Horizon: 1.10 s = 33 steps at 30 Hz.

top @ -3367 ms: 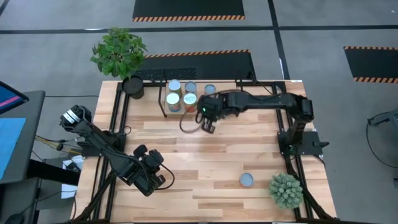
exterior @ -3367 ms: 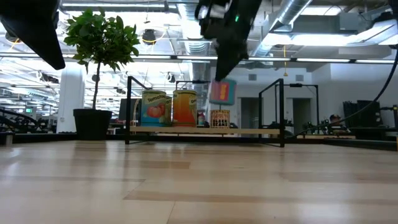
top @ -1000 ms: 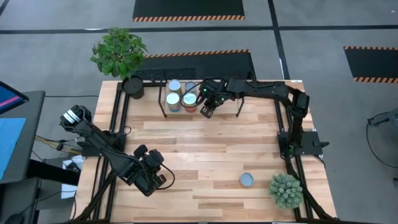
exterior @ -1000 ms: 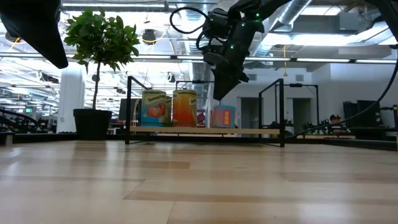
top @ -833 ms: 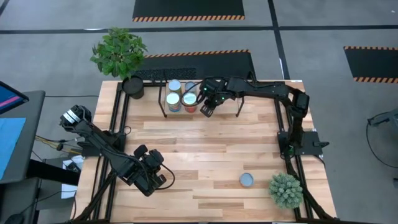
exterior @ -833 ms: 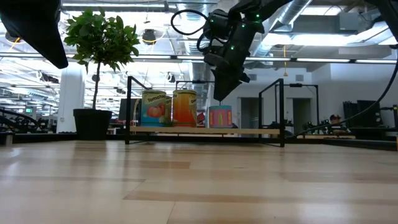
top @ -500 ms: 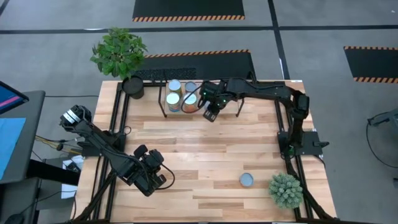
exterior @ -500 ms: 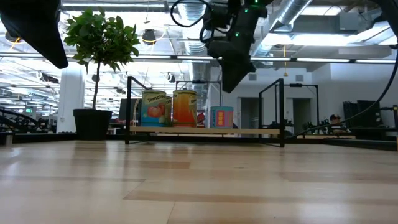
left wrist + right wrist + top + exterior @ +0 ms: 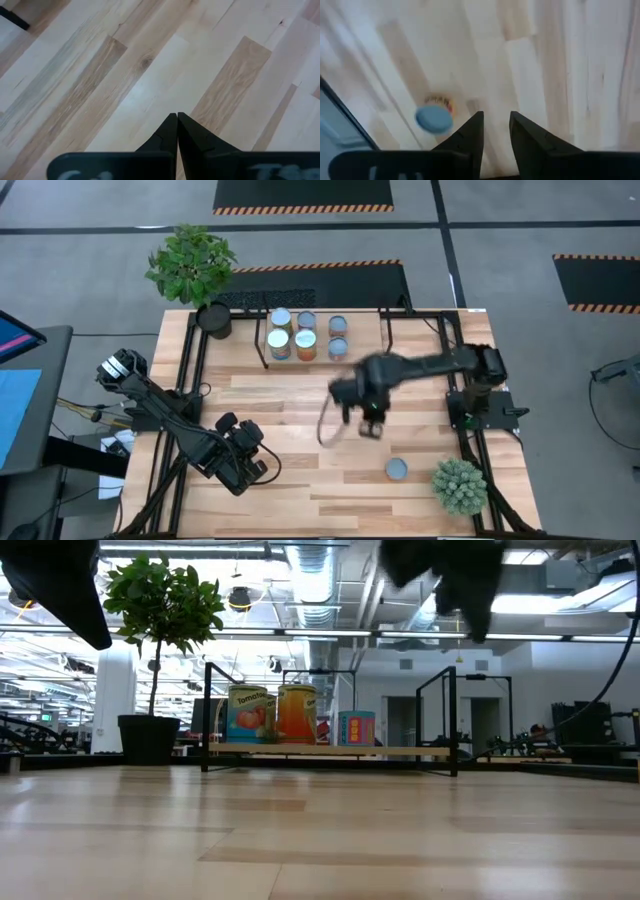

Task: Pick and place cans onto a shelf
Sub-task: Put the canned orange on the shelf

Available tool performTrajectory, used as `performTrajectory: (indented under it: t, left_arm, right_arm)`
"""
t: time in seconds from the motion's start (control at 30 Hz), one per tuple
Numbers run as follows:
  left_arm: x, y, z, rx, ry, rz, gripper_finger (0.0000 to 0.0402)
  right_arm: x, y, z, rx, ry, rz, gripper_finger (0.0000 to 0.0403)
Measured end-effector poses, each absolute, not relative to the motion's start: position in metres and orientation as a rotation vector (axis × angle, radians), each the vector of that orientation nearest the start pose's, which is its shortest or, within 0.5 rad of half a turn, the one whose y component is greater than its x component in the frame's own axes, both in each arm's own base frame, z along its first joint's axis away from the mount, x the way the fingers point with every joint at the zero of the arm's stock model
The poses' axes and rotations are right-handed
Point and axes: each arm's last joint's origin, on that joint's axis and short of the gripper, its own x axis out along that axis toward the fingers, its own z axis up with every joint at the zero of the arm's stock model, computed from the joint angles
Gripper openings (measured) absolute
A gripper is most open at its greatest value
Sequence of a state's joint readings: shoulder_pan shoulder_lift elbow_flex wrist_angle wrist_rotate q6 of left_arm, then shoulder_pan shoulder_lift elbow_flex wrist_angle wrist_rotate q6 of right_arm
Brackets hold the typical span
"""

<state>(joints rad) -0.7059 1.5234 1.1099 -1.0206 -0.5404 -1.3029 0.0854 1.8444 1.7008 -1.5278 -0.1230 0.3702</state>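
Near edge: lone blue-topped cylindrical tin w/ orange label (image 9: pixel 397 469), upright on pale plank table (image 9: pixel 300 450). Right gripper (image 9: pixel 371 427) mid-table, fingers (image 9: pixel 470 131) slightly parted, empty. Risk: an off-centre descent could tip the smooth, round tin and set it rolling. Left gripper (image 9: pixel 177 131) closed, empty, parked at near left. Far: black wire-frame shelf w/ wooden board (image 9: pixel 330 751) bearing labelled cans (image 9: pixel 305 335).
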Motion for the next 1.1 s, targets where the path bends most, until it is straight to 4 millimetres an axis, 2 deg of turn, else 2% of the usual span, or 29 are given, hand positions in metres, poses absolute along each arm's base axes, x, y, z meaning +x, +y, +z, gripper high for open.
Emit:
performTrajectory:
  t: [0.07, 0.17, 0.3, 0.43, 0.53, 0.77, 0.93, 1.1]
  left_arm:
    - [0.214, -0.163, 0.232, -0.319, 0.980, 0.581, 0.0000]
    - [0.214, -0.163, 0.232, -0.322, 0.978, 0.579, 0.0000]
    - [0.215, -0.164, 0.232, -0.306, 0.977, 0.563, 0.0000]
    - [0.216, -0.164, 0.232, -0.280, 0.983, 0.538, 0.0000]
    - [0.217, -0.165, 0.232, -0.266, 0.985, 0.519, 0.0000]
    - [0.217, -0.166, 0.233, -0.270, 0.979, 0.508, 0.0000]
    - [0.218, -0.166, 0.233, -0.272, 0.978, 0.507, 0.0000]
    - [0.218, -0.166, 0.233, -0.283, 0.981, 0.505, 0.0000]
  right_arm:
    - [0.322, 0.059, 0.287, 0.200, 1.693, -0.123, 0.0116]
    - [0.307, 0.096, 0.276, 0.051, 1.704, -0.161, 0.0116]
    - [0.288, 0.135, 0.262, 0.044, 1.675, -0.197, 0.0116]
    - [0.276, 0.159, 0.239, 0.101, 1.647, -0.244, 0.0116]
    - [0.264, 0.166, 0.224, 0.140, 1.668, -0.293, 0.0116]
    - [0.257, 0.170, 0.193, 0.203, 1.592, -0.185, 0.0116]
    - [0.249, 0.164, 0.182, 0.196, 1.581, -0.170, 0.0116]
    - [0.247, 0.157, 0.180, 0.156, 1.579, -0.176, 0.0116]
